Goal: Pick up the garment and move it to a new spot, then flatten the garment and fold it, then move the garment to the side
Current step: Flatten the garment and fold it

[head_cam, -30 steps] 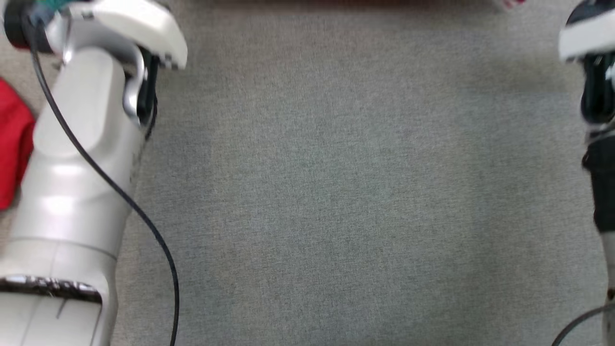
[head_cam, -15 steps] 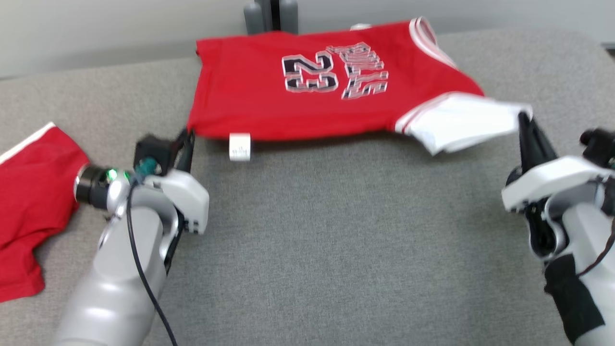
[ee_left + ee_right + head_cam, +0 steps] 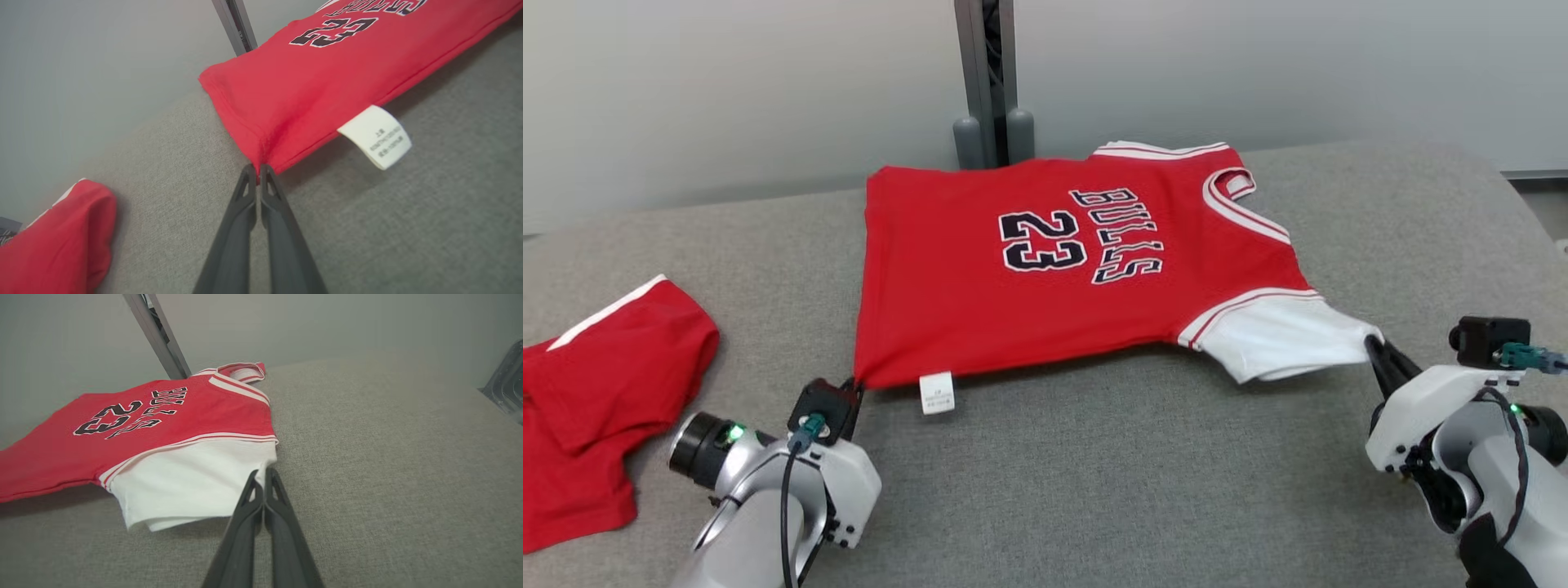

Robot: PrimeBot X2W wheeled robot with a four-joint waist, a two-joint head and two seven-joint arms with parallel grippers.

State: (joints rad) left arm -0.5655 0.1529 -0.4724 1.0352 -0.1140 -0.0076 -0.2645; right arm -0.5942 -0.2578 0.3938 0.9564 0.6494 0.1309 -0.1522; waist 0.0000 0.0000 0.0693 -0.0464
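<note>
A red jersey (image 3: 1013,302) (image 3: 327,73) (image 3: 163,412) printed "BULLS 23" is stretched across the grey table, its near edge lifted clear and casting a shadow. My left gripper (image 3: 854,384) (image 3: 258,168) is shut on the jersey's near left hem corner, beside a white care label (image 3: 937,393) (image 3: 376,136). My right gripper (image 3: 1372,347) (image 3: 261,473) is shut on the corner of the white sleeve (image 3: 1278,343) (image 3: 192,482) at the near right. The far edge of the jersey rests on the table.
Red shorts (image 3: 588,392) (image 3: 53,241) with a white stripe lie at the left edge of the grey cloth-covered table (image 3: 1111,490). A grey post (image 3: 988,82) (image 3: 157,335) stands behind the jersey against a pale wall.
The head camera has tilted up from the bare table, bringing the jersey and both grippers into view. Both grippers still grip the jersey's corners, which look drawn nearer to me.
</note>
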